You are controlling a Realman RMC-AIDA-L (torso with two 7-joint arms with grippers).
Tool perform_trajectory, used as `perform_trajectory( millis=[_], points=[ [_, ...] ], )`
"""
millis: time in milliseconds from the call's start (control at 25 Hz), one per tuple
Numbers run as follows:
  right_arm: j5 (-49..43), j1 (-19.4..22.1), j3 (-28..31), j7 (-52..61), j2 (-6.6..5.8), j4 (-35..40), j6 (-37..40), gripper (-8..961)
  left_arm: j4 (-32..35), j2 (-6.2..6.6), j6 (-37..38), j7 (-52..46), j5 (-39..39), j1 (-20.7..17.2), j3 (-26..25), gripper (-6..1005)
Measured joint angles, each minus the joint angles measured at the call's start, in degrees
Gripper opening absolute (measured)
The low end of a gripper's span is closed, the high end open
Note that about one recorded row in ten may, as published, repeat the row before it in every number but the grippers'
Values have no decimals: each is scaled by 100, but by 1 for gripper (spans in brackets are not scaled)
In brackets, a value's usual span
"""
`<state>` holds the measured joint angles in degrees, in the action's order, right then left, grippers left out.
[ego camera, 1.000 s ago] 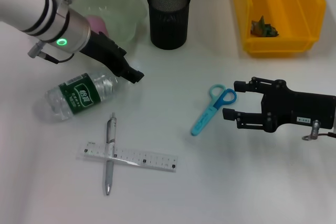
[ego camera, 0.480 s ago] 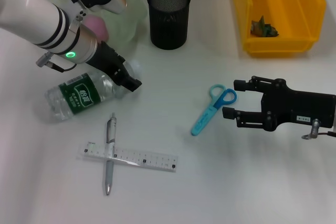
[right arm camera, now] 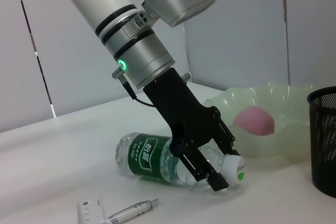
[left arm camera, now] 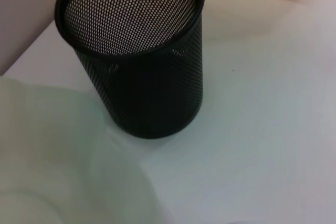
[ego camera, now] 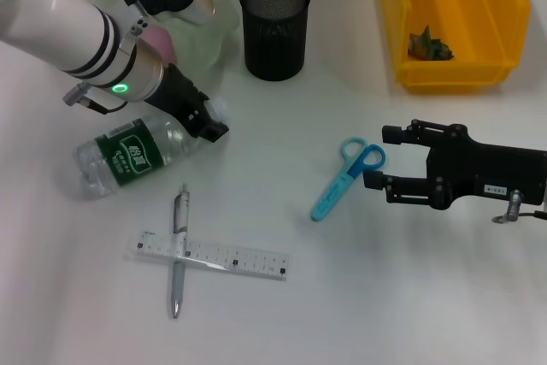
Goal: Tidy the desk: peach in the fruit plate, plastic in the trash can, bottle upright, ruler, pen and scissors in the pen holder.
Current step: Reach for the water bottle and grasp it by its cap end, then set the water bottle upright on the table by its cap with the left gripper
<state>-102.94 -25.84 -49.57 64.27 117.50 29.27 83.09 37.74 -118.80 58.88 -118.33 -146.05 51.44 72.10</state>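
The bottle [ego camera: 132, 156] lies on its side on the white table [ego camera: 342, 297], its white cap toward the pen holder [ego camera: 274, 26] and its green label facing up. The left gripper [ego camera: 207, 123] is down at the bottle's neck, its fingers [right arm camera: 202, 169] spread apart on either side of the neck just behind the cap, not closed on it. In the right wrist view the same fingers straddle the neck while the bottle rests on the table.

Behind the bottle sits the pale green fruit plate [ego camera: 209, 19], with the pink peach [ego camera: 159, 40] already inside it, partly hidden by the left arm. The black mesh pen holder stands upright just beside the plate.

In front of the bottle, the pen [ego camera: 179, 250] lies across the clear ruler [ego camera: 214, 255], the two forming a cross. The blue scissors [ego camera: 346, 179] lie well to the right of them, handles pointing away from the robot.

The right gripper [ego camera: 374, 158] hovers just beside the scissor handles, its fingers [ego camera: 402, 187] open and pointing toward them without touching.

At the far right corner stands the yellow trash can [ego camera: 500, 40], holding a crumpled piece of plastic [ego camera: 427, 44].
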Motion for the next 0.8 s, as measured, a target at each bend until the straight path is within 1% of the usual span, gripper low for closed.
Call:
perform_trajectory(
  millis=[200,360,480,520,560,720,760,800],
  points=[
    [9,0,1,3,0,16,2,787,42,-2,85,-11,6,10,-20,510],
    [12,0,6,6,0,17,8,787,103,-2,169,-42,17,8,-50,483],
    [12,0,10,6,0,18,16,787,262,8,317,-39,176,-59,-109,463],
    [12,0,10,6,0,17,29,787,493,26,482,10,395,-174,-197,456],
    [12,0,10,6,0,17,29,787,493,26,482,10,395,-174,-197,450],
    [12,0,10,5,0,18,49,787,1095,50,867,255,923,-554,-460,444],
    [12,0,10,2,0,18,50,787,1095,50,867,255,923,-554,-460,444],
    [11,0,10,-3,0,17,50,787,1362,52,1096,495,1251,-756,-710,445]
  ],
)
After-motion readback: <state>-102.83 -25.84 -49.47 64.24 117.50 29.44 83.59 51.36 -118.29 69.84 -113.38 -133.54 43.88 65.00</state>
